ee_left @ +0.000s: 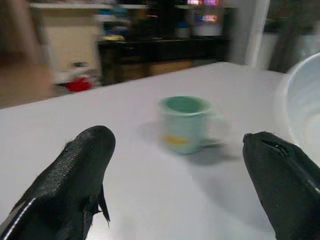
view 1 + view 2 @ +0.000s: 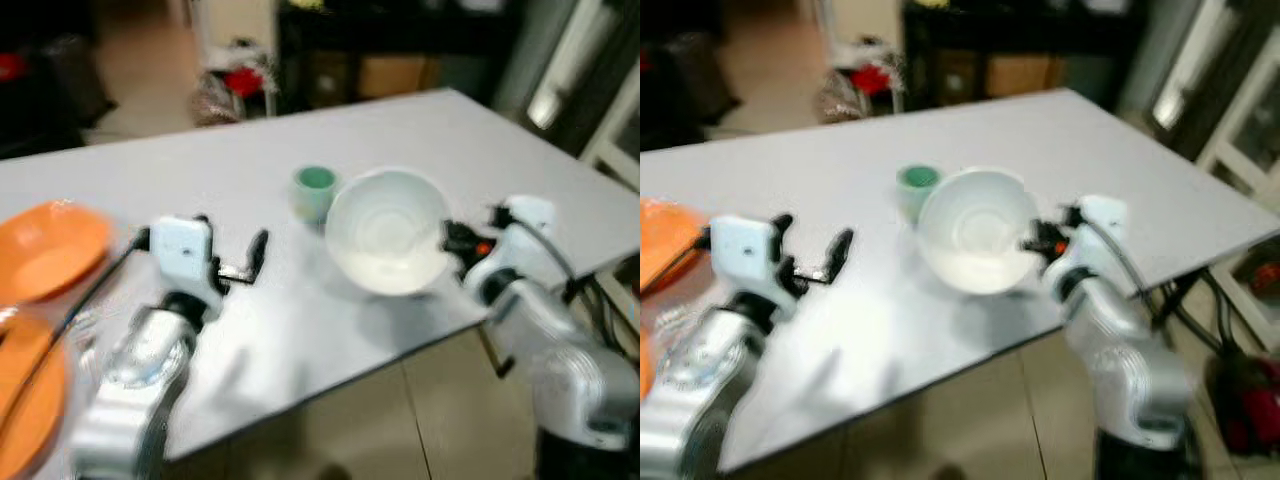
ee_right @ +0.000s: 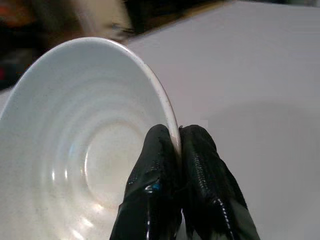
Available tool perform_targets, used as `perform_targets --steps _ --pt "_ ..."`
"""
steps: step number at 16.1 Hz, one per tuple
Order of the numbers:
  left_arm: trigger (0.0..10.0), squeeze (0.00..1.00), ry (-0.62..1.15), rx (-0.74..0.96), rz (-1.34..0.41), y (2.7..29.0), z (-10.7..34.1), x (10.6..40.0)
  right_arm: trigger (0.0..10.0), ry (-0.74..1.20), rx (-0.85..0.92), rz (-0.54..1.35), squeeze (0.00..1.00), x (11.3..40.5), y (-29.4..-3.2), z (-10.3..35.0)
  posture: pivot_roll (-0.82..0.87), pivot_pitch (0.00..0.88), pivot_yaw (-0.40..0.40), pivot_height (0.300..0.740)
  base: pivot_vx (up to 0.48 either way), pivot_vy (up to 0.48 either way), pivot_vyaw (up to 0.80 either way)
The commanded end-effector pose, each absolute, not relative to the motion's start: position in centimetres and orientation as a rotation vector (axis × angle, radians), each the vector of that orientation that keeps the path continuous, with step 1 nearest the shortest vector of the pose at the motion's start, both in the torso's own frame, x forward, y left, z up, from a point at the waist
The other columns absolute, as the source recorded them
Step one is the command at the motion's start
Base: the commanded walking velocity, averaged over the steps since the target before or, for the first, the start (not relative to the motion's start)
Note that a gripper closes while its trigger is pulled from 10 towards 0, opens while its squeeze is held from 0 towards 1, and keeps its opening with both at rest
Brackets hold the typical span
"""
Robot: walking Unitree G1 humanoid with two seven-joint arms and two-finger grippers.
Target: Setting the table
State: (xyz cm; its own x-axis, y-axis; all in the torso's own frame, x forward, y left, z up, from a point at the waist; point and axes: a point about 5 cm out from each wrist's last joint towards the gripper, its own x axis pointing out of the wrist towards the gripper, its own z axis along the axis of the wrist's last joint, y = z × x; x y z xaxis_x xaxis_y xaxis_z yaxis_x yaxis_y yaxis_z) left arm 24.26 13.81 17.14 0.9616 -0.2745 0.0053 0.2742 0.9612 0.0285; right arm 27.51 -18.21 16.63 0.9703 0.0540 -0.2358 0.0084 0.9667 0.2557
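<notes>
White bowl tilted above the pale bench, rim pinched in the right claw. Green cup standing just beyond the bowl, straight ahead of the left claw, spread wide and empty.

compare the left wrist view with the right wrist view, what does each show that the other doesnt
Left wrist view alone: a green cup standing upright on the table, seen between the open left gripper, with dark furniture behind. Right wrist view alone: the right gripper shut on the rim of the white bowl, one finger inside and one outside, and the bowl's ringed inside. Both share the grey table and the white bowl, which in the left wrist view is just an edge.
</notes>
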Motion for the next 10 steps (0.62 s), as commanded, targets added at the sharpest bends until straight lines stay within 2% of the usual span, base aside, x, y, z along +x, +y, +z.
perform_targets --steps 1,2,6,10 --pt "10.0 0.0 -0.009 0.047 -0.271 14.4 17.2 24.3 10.0 0.234 0.291 0.038 0.0 28.2 -17.9 17.4 -0.12 0.0 0.003 0.74 0.334 0.0 0.0" --pt "10.0 0.0 -0.011 0.049 -0.283 14.3 17.3 24.3 10.0 0.253 0.313 0.024 0.0 28.4 -18.1 17.3 -0.12 0.0 0.004 0.74 0.326 0.0 0.0" --pt "10.0 0.0 0.02 0.084 -0.368 14.2 17.1 23.9 10.0 0.469 0.413 -0.054 0.0 29.3 -20.0 15.3 -0.11 0.0 0.003 0.74 0.0 0.0 0.0" --pt "10.0 0.0 0.045 0.1 -0.5 13.8 17.0 23.2 10.0 0.507 0.561 -0.086 0.0 30.5 -21.1 15.8 -0.11 0.0 -0.002 0.74 0.0 0.0 0.0"
